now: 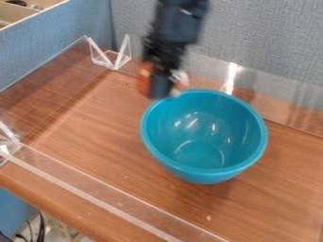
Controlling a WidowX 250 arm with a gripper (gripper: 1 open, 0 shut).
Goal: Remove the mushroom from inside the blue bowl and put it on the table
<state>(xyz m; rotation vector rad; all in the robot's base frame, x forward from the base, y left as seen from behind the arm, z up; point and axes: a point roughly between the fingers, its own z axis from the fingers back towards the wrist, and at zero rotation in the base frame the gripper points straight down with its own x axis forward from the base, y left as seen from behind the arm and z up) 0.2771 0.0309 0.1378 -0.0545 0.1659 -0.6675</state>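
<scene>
- While pinching the mushroom (158,80), the hand (158,83) is hovering just outside the blue bowl (205,135), beyond its far-left rim.
- Beneath it, the blue bowl is sitting on the table (89,132).

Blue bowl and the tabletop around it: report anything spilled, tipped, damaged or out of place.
Nothing stands out. The blue bowl sits upright on the table, looks empty and shows no damage or spill. The pincer hangs blurred above the wood beside the bowl's rim, with something reddish-orange, apparently the mushroom, in it.
</scene>
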